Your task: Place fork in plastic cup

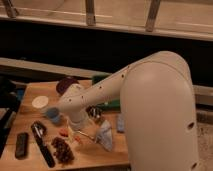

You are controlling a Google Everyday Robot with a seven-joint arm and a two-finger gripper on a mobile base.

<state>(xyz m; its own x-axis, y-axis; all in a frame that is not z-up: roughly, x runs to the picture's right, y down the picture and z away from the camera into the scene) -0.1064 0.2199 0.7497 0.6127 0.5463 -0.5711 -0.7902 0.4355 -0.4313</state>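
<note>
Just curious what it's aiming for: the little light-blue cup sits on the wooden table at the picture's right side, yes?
No. The camera view shows the light-blue cup on the wooden table at the picture's left side, by the white arm. The claw hangs low over the table's middle.

Light-blue plastic cup [52, 115] upright — pincer [88, 129] nearby
</note>
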